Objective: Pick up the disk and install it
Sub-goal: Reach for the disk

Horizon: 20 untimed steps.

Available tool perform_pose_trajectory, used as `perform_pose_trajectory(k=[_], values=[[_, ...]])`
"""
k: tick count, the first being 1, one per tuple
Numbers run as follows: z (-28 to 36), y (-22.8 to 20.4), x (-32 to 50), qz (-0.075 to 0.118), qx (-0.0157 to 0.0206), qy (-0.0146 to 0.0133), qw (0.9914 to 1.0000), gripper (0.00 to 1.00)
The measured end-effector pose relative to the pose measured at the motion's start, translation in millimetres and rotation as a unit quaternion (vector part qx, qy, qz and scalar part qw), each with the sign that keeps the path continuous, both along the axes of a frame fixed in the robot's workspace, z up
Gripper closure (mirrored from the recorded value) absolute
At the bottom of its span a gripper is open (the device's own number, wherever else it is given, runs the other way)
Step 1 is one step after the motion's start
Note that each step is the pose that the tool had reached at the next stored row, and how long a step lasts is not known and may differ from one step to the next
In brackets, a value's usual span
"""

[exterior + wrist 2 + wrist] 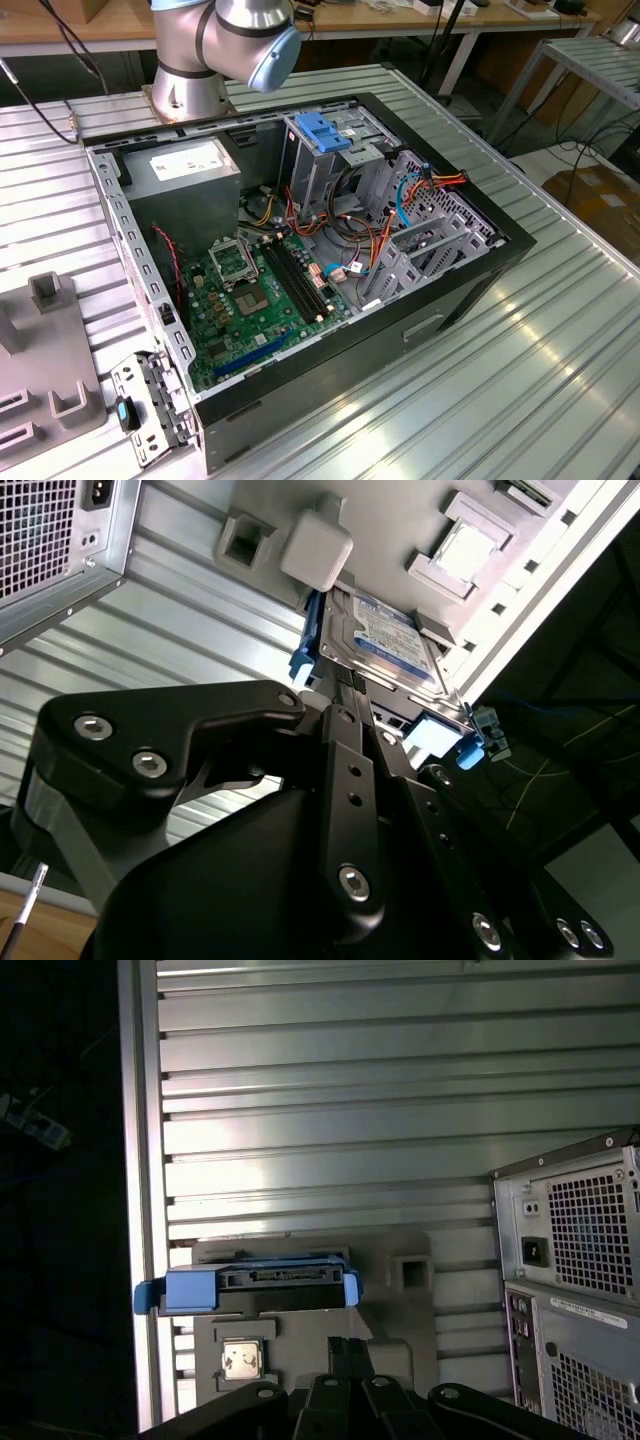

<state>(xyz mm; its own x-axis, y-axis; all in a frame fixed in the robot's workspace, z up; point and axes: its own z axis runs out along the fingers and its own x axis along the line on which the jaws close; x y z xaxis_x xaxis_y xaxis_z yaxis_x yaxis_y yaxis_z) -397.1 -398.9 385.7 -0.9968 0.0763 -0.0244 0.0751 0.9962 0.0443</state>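
Tabletop (400,1110) of ribbed metal beneath grey fixture (400,1325) with disk (250,1288); end effector (380,735) near, closed and empty.

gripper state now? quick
Gripper: closed, holding nothing; it is close to the flat grey metal hard drive in its bright blue plastic bracket.

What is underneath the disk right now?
The disk rests on a grey holder, which lies on the ribbed metal table. The part of the holder right beneath the disk is covered by it, so how it is seated cannot be seen.
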Motion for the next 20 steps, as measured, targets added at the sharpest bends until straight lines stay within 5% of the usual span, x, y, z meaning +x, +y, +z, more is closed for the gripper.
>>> perform_pose_trajectory(k=[20], values=[[-1.1, 0.0, -22.8, 0.000, 0.0000, 0.0000, 1.00000, 0.89]])
